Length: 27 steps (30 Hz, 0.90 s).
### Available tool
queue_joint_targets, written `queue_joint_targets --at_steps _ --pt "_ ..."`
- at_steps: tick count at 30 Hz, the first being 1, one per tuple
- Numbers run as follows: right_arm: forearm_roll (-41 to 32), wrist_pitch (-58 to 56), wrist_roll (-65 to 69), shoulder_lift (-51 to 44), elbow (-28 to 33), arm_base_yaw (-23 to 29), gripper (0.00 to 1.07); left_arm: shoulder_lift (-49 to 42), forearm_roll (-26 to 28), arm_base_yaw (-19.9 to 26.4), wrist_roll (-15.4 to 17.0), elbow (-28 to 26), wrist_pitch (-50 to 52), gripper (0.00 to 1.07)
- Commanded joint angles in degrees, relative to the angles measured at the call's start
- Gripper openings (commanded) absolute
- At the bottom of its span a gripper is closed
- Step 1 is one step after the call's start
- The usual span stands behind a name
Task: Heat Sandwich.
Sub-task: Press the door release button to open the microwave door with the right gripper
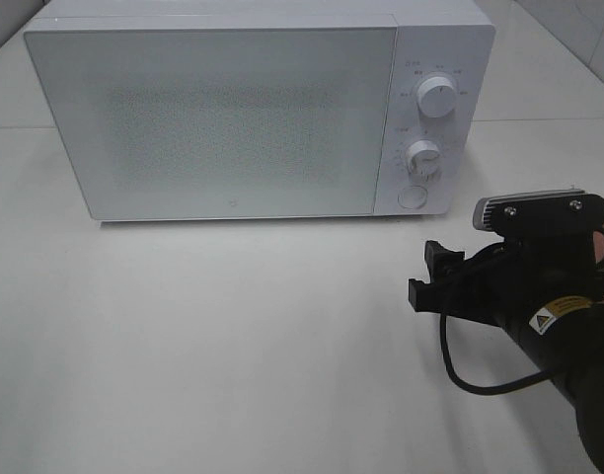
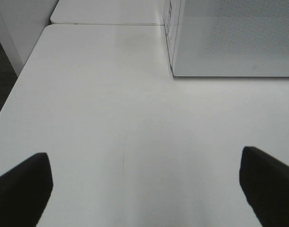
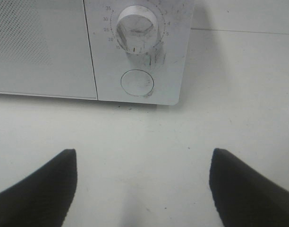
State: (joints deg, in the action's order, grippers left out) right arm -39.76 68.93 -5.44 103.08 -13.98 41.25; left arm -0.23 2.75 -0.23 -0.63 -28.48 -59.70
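Out of the overhead shot, our left gripper (image 2: 143, 163) hangs over the bare white table (image 2: 111, 94), jaws spread wide and holding nothing. The white microwave (image 1: 223, 118) fills the upper half of the overhead frame, its frosted door (image 1: 213, 59) shut. On the panel at upper right sit an upper dial (image 1: 438, 98), a lower dial (image 1: 423, 158) and, beneath them, a round button (image 1: 413, 197). At lower right our right gripper (image 1: 430, 274), jaws apart and empty, points toward that panel, near it but not touching.

We judge the step in hand to be working the controls, most likely the round button, which may release the door. To do it well we would bring the jaws together, square one fingertip on the button and push straight in, clear of the lower dial just above.

Only a bit of what is likely the sandwich shows, on a pink plate at the right edge of the overhead view. How it looks as a whole, we cannot tell.
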Motion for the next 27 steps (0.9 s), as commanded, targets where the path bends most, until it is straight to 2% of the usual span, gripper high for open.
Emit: queue_joint_targets --at_steps 1,5,15,19,21,25,27 --pt "0.00 4.07 3.78 -0.06 -0.06 0.23 0.76 -1.66 0.40 0.06 -0.11 0.11 0.40 1.01" --pt "0.00 4.07 17.36 -0.06 -0.06 0.23 0.76 -1.66 0.40 0.06 -0.11 0.11 0.40 1.01" --pt "0.00 4.07 40.74 -0.06 -0.06 0.23 0.76 -1.66 0.40 0.06 -0.11 0.11 0.40 1.01" --pt "0.00 4.07 59.87 -0.06 -0.06 0.23 0.75 -1.66 0.40 0.06 -0.11 0.11 0.40 1.01" --pt "0.00 4.07 62.74 -0.06 -0.06 0.23 0.74 -1.66 0.40 0.06 -0.11 0.11 0.40 1.01" --pt "0.00 3.67 79.24 -0.06 -0.06 0.23 0.68 -1.66 0.40 0.06 -0.11 0.11 0.40 1.01" --pt "0.00 3.67 80.62 -0.06 -0.06 0.23 0.64 -1.66 0.40 0.06 -0.11 0.11 0.40 1.01"
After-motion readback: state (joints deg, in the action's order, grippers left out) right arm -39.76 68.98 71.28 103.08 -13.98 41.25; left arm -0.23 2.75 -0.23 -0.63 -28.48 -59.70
